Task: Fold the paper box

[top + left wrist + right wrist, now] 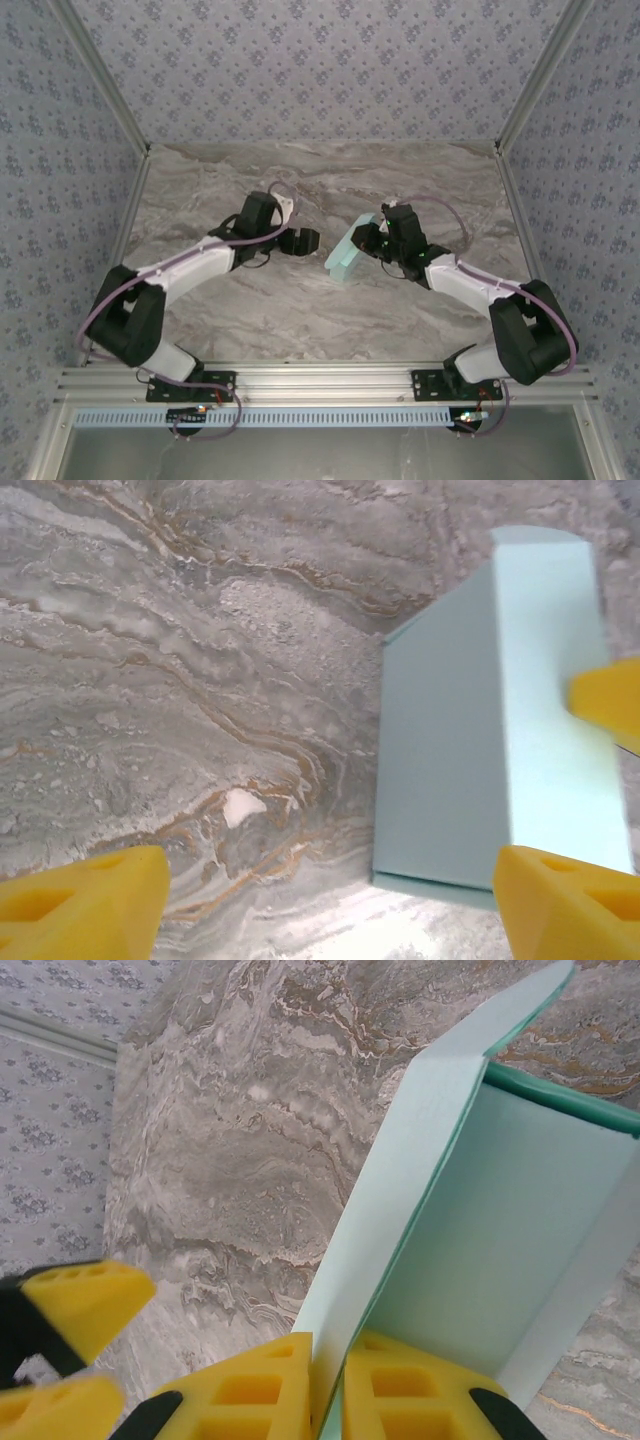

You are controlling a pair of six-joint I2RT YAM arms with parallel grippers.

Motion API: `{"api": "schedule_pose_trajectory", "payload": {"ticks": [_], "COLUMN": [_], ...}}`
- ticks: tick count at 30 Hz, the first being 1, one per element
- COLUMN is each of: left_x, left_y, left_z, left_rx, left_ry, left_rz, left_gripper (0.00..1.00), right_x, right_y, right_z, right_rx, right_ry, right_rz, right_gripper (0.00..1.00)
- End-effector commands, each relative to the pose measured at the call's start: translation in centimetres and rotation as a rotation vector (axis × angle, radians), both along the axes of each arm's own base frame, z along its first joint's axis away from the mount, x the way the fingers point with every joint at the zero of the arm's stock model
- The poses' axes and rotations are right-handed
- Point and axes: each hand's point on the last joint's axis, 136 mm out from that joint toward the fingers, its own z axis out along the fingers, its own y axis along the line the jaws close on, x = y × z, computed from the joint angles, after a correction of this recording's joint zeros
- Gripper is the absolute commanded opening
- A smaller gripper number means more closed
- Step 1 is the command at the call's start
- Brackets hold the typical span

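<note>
Marble-patterned bench [300, 310], floral-papered walls around. Paper box [347, 255] at mid-bench, partly formed, one wall pinched in the right end effector [325, 1390]. Left end effector [330, 900] spread wide, empty, just beside the box. Judgement: thin card, light, springy, dents easily; grip flap edges near creases, gently.

Nothing legible anywhere: no text, label, brand, number or sign, not even on the paper box [470, 730], plain pale cyan on every visible face.
</note>
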Motion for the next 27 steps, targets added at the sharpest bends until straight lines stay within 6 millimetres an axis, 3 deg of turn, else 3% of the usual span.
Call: {"api": "schedule_pose_trajectory", "payload": {"ticks": [1,5,14,27], "left_x": [-1.7,-3.2,-3.1,-3.2], "left_y": [-2.5,-4.6,-8.1,-10.1], "left_z": [2.6,2.7,0.6,-1.7], "left_rx": [-0.082,-0.045,0.077,0.099], "left_ry": [-0.166,-0.257,-0.325,-0.319], "left_rz": [-0.069,-0.139,-0.206,-0.254], "left_gripper": [0.87,0.90,0.92,0.91], "right_x": [-1.2,-1.1,-1.0,-1.1], "right_y": [-1.0,-1.0,-1.0,-1.1], "right_z": [-3.6,-3.6,-3.5,-3.5], "right_rx": [-0.114,-0.114,-0.110,-0.107], "right_ry": [0.087,0.084,0.081,0.079], "right_rz": [0.007,0.006,0.004,0.000], "right_gripper": [0.14,0.14,0.14,0.14]}}
